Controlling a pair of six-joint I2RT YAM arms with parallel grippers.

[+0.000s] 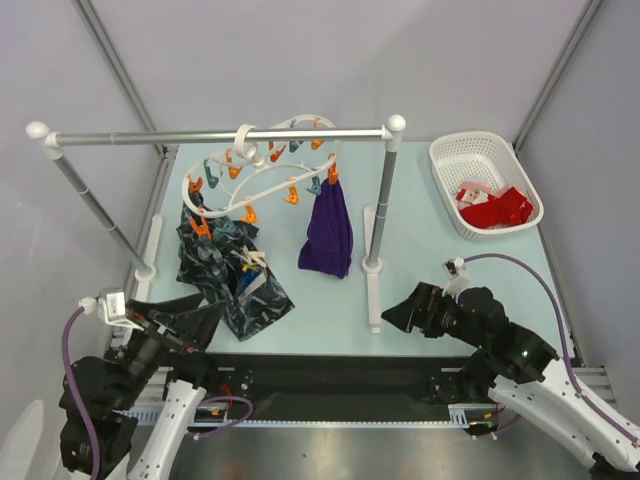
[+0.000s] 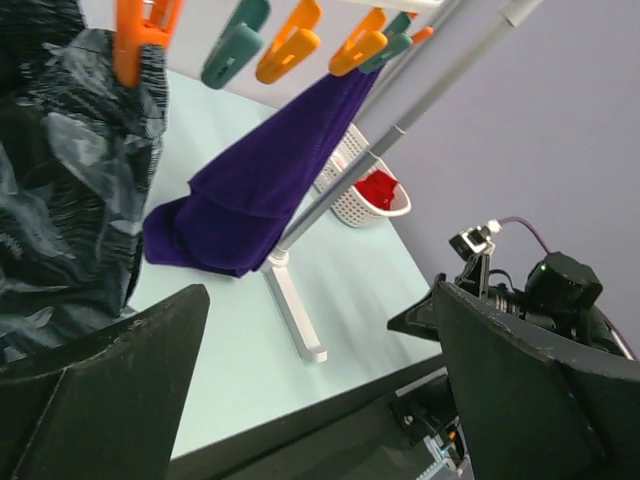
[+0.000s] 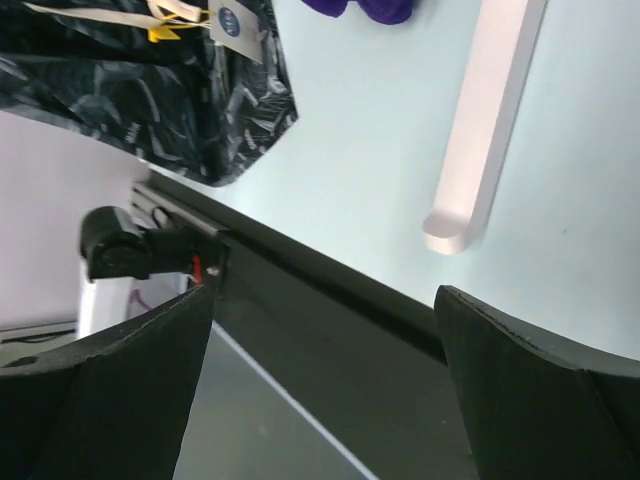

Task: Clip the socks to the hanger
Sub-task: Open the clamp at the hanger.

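Note:
Red socks (image 1: pixel 495 208) lie heaped in a white basket (image 1: pixel 452 160) at the back right; the left wrist view shows the red socks (image 2: pixel 378 187) far off. The white oval hanger (image 1: pixel 262 178) hooks over the grey rail, its orange and teal clothespins (image 2: pixel 290 45) dangling. My left gripper (image 1: pixel 185 318) (image 2: pixel 320 300) is open and empty, high at the near left by the navy cloth. Near the rail's right foot, my right gripper (image 1: pixel 398 308) (image 3: pixel 325 295) is open with nothing in it, over the table's front edge.
A purple cloth (image 1: pixel 327 230) and a navy marbled cloth (image 1: pixel 225 265) hang clipped from the hanger. The grey rail (image 1: pixel 220 135) stands on two posts with white feet (image 3: pixel 480 130). A black strip edges the table front (image 3: pixel 330 290).

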